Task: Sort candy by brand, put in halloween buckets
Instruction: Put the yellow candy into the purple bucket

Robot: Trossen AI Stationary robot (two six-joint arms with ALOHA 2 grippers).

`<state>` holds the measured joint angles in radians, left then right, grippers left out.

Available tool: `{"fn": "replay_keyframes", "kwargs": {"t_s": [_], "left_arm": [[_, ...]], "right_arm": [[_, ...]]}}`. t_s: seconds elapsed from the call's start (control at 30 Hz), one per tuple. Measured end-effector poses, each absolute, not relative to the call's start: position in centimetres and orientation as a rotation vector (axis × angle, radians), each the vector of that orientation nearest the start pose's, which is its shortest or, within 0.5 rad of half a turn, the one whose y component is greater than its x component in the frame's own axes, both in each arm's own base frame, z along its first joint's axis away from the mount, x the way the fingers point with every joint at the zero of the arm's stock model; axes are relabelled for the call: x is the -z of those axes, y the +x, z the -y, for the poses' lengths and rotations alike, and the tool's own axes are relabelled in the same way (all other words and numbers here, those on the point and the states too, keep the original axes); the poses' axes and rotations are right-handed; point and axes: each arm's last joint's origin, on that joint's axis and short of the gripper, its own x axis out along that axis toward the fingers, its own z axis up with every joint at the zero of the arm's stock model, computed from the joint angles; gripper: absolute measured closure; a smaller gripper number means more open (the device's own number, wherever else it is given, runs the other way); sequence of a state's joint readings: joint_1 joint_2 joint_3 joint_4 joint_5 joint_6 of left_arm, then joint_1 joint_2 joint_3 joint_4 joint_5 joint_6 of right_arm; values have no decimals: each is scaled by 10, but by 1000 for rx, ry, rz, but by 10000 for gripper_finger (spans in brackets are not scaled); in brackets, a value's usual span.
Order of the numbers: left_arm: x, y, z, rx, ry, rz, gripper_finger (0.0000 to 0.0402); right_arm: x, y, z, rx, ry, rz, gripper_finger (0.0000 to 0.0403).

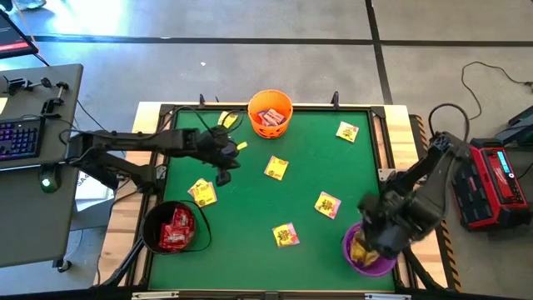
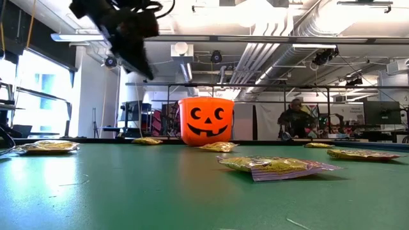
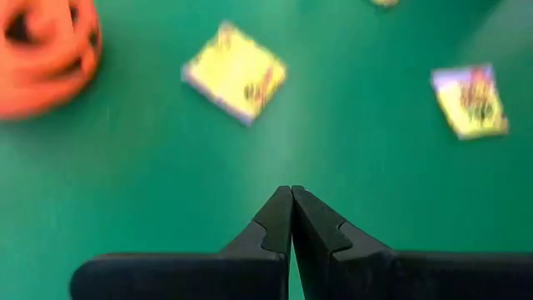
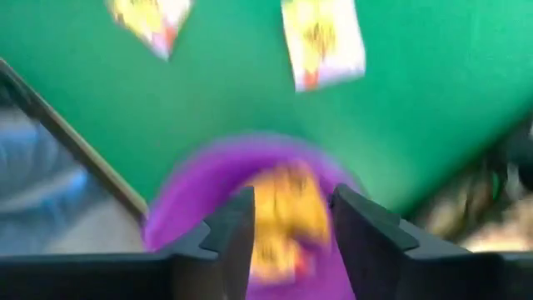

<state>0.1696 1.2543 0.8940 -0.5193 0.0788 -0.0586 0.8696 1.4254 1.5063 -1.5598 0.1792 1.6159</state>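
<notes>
Three buckets stand on the green table: the orange bucket [image 1: 270, 112] at the far edge, the black bucket [image 1: 175, 227] with red candy at the near left, and the purple bucket [image 1: 366, 248] with yellow candy at the near right. Several yellow candy packets lie flat on the table, among them one at mid-table [image 1: 276, 167] and one nearer [image 1: 286, 235]. My right gripper [image 4: 291, 200] hovers open over the purple bucket [image 4: 183, 200]. A yellow packet [image 4: 283, 217] shows between its fingers, down in the bucket's mouth. My left gripper [image 3: 291, 190] is shut and empty above the table's left half.
More yellow packets lie at the far right [image 1: 347, 131], right of centre [image 1: 327, 204] and left beside the black bucket [image 1: 202, 192]. A raised frame [image 1: 391, 150] borders the table. A keyboard desk [image 1: 25, 133] stands left and a red device [image 1: 495, 179] right. A person [image 2: 295, 118] stands in the room behind.
</notes>
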Motion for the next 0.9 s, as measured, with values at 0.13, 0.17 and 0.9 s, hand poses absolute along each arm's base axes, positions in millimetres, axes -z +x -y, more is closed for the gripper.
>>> {"fn": "replay_keyframes", "kwargs": {"t_s": [0.13, 0.17, 0.9], "left_arm": [[-245, 230, -37, -112, -181, -1023, 401], [-243, 227, -36, -113, -189, -1061, 399], [-179, 197, -13, -191, -408, -1358, 203]], "right_arm": [[-352, 171, -151, 544, 513, -1147, 279], [-351, 175, -145, 553, 478, -1131, 286], [-295, 246, -86, 436, 372, -1062, 310]]}}
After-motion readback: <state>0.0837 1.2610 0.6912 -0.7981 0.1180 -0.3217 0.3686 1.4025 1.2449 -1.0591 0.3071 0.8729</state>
